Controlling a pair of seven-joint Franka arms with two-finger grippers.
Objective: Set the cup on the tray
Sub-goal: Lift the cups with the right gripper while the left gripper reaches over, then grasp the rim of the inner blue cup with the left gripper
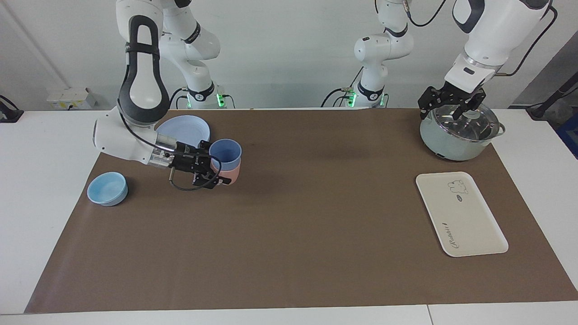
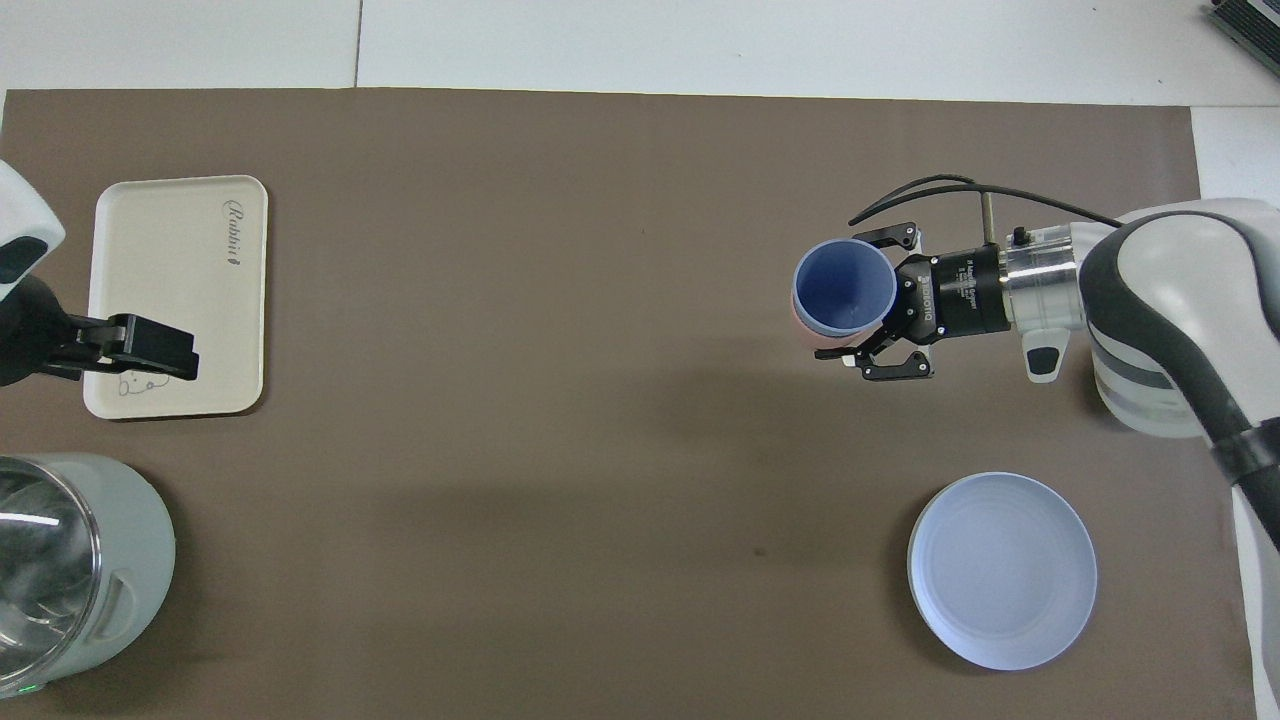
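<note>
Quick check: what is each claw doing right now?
Left claw: open, empty, over the cream tray.
Right claw: shut on the nested periwinkle-blue plastic tumbler and pink plastic cup, off the table.

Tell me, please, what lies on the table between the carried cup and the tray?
Nothing. The brown mat is bare between the cup, held up by the right pincer, and the tray; the overhead view shows this best.
</note>
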